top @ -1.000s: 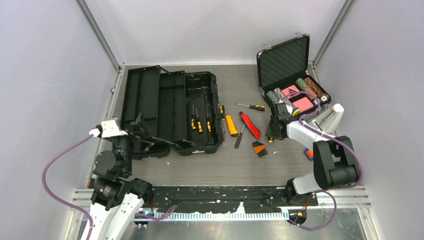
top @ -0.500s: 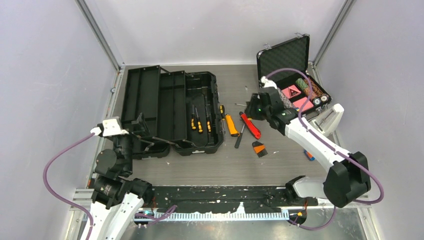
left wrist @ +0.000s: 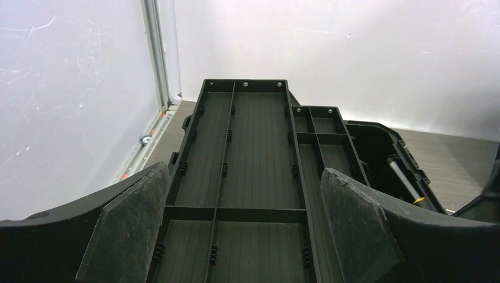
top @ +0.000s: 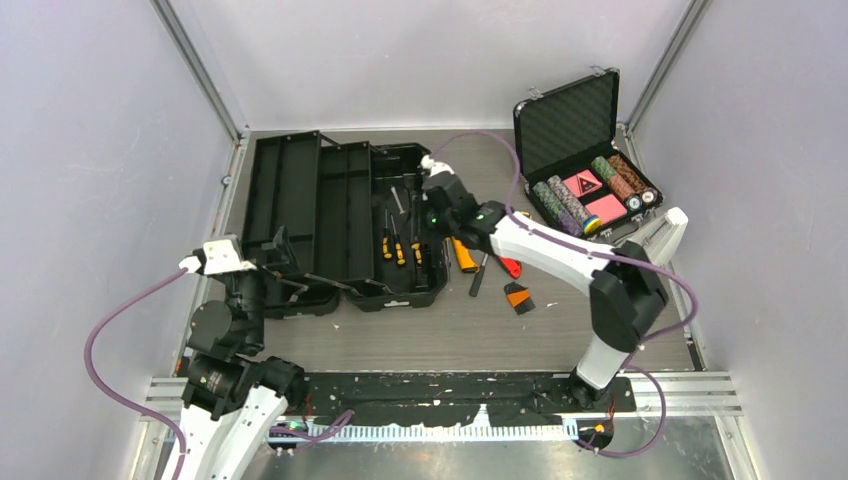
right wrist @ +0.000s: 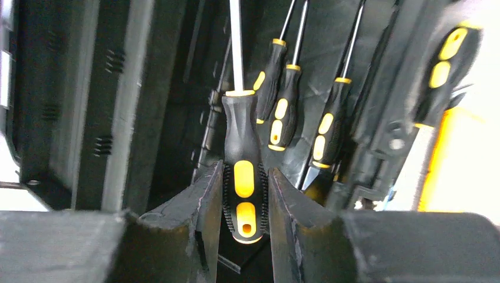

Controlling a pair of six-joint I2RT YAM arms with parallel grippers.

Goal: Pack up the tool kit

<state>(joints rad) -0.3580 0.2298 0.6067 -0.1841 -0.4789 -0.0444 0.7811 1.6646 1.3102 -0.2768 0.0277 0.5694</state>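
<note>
Jaws of right gripper [right wrist: 246, 203]: clamped on screwdriver [right wrist: 243, 147], held over toolbox [top: 345, 200]; lowering and release judged due next. Left gripper [left wrist: 242, 230]: spread wide, empty.

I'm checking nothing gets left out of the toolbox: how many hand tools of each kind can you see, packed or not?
Screwdrivers: 6
Yellow knife: 1
Red item: 1
Orange scraper: 1
Black-handled tool: 1
Total: 10
</note>
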